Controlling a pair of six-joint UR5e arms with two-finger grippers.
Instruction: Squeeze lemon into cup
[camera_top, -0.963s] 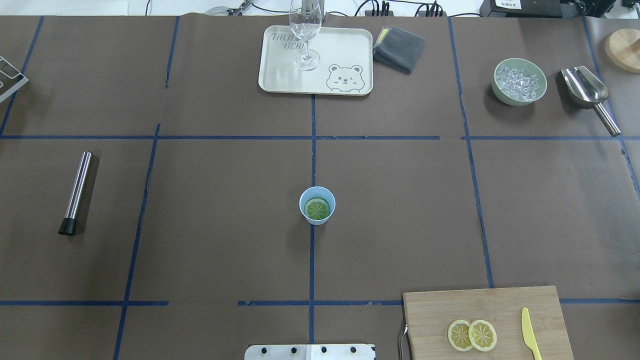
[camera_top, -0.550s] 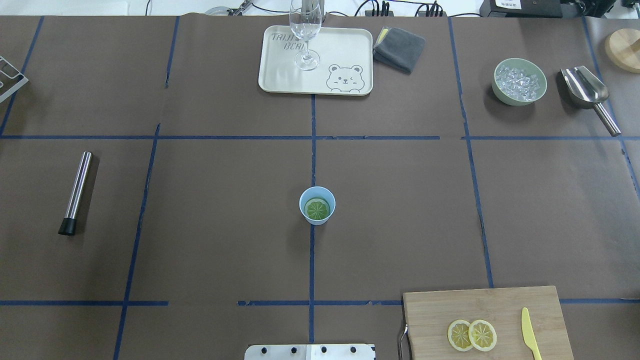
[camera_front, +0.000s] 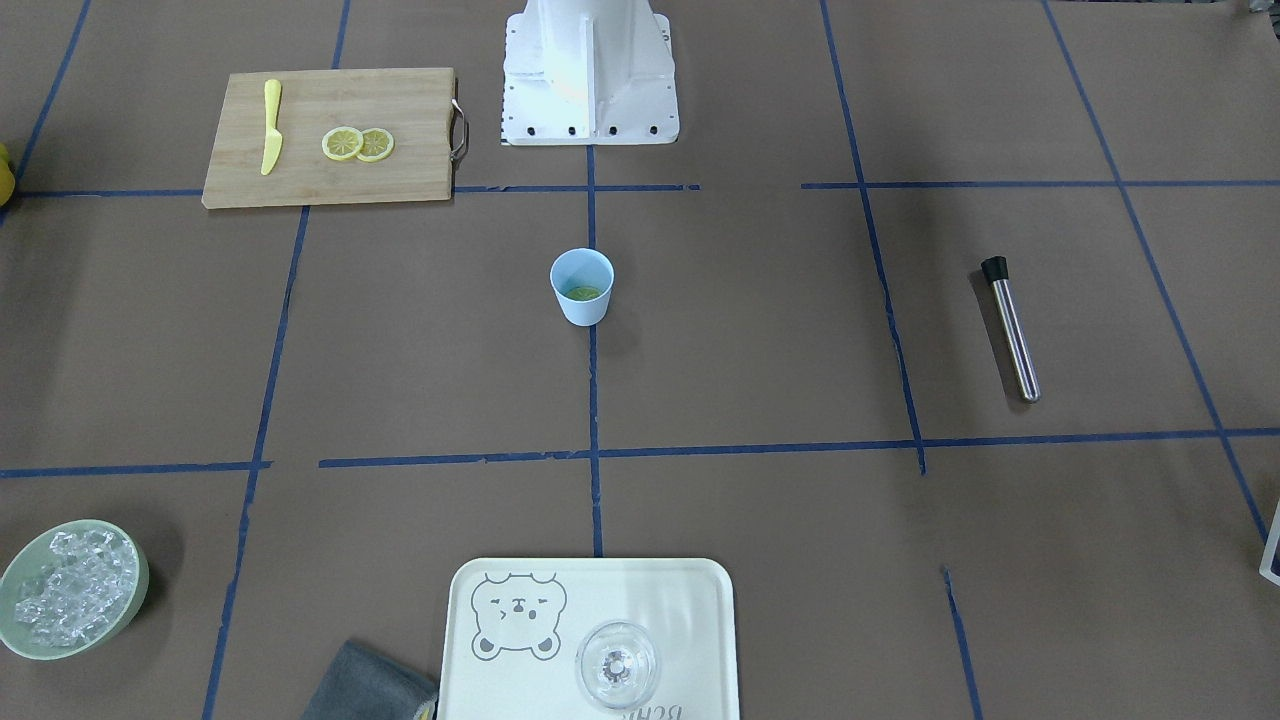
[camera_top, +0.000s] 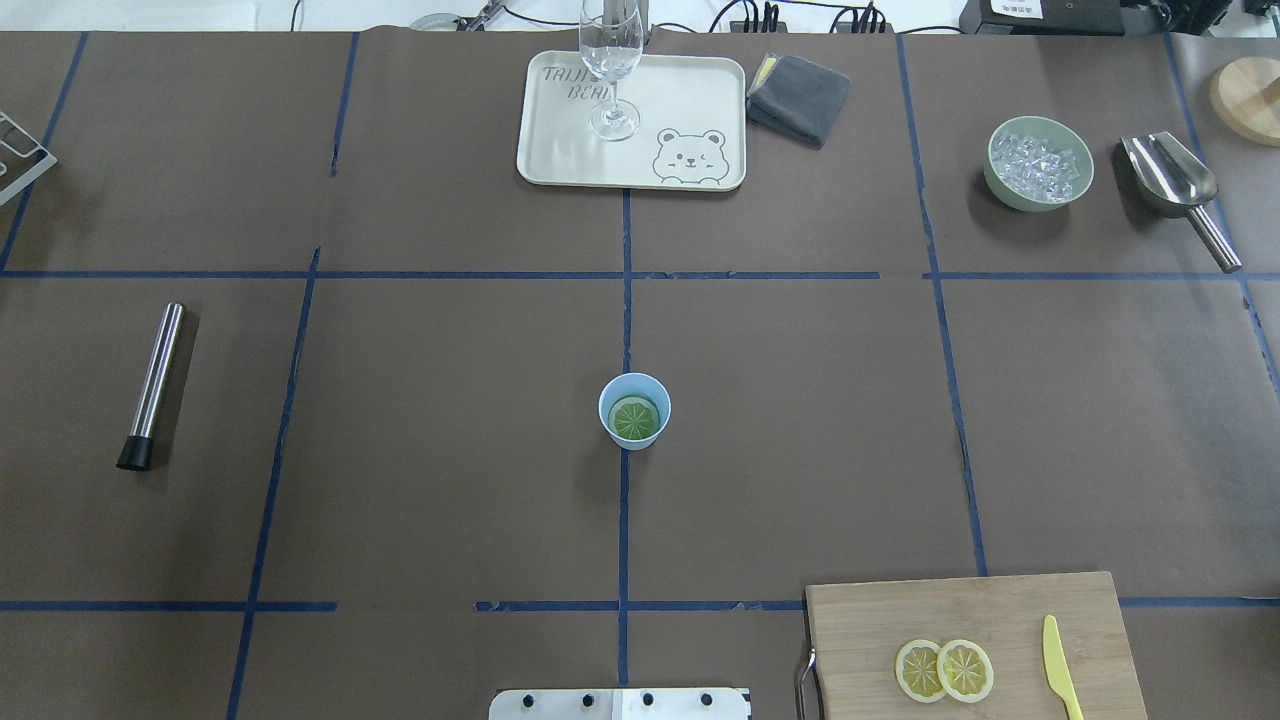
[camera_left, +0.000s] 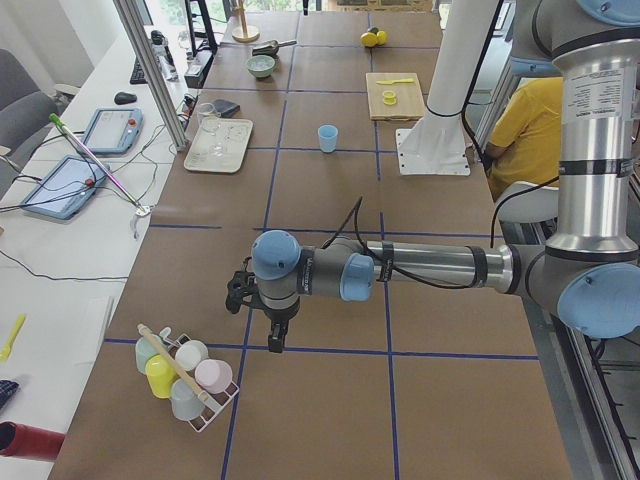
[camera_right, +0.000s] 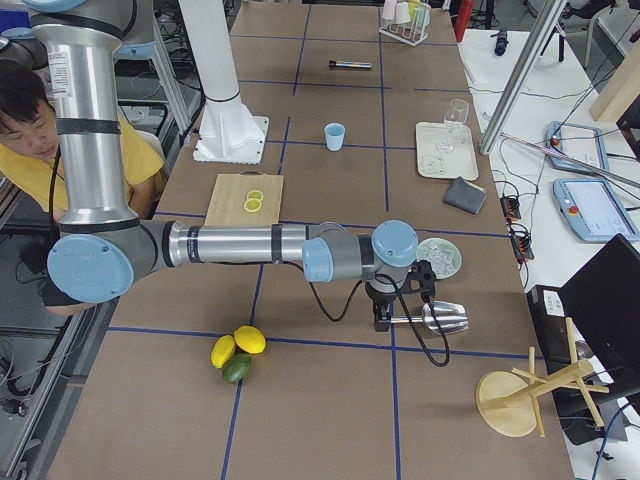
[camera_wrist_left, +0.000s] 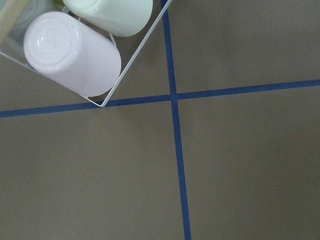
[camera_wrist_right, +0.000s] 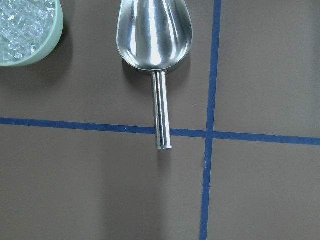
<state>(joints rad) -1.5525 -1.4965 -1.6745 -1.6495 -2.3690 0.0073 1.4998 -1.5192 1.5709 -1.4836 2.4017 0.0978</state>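
Note:
The pale blue cup (camera_top: 611, 398) stands at the middle of the table, also in the front-facing view (camera_front: 583, 308). The lemon (camera_top: 635, 418) lies inside it, looking yellow-green (camera_front: 583, 293). Neither gripper shows in the overhead or front-facing view. The left gripper (camera_left: 273, 340) hangs over the table's left end beside a rack of cups, far from the blue cup (camera_left: 327, 138). The right gripper (camera_right: 383, 318) hangs over the metal scoop at the right end, far from the cup (camera_right: 334, 136). Both are open.
A cutting board (camera_top: 900, 610) holds two lemon slices (camera_top: 944, 670) and a yellow knife (camera_top: 1060, 665). A tray (camera_top: 690, 90) holds a glass (camera_top: 610, 60). An ice bowl (camera_top: 1038, 164), scoop (camera_wrist_right: 156, 45), grey cloth (camera_top: 798, 97), muddler (camera_top: 152, 385) and cup rack (camera_wrist_left: 107, 95) lie around.

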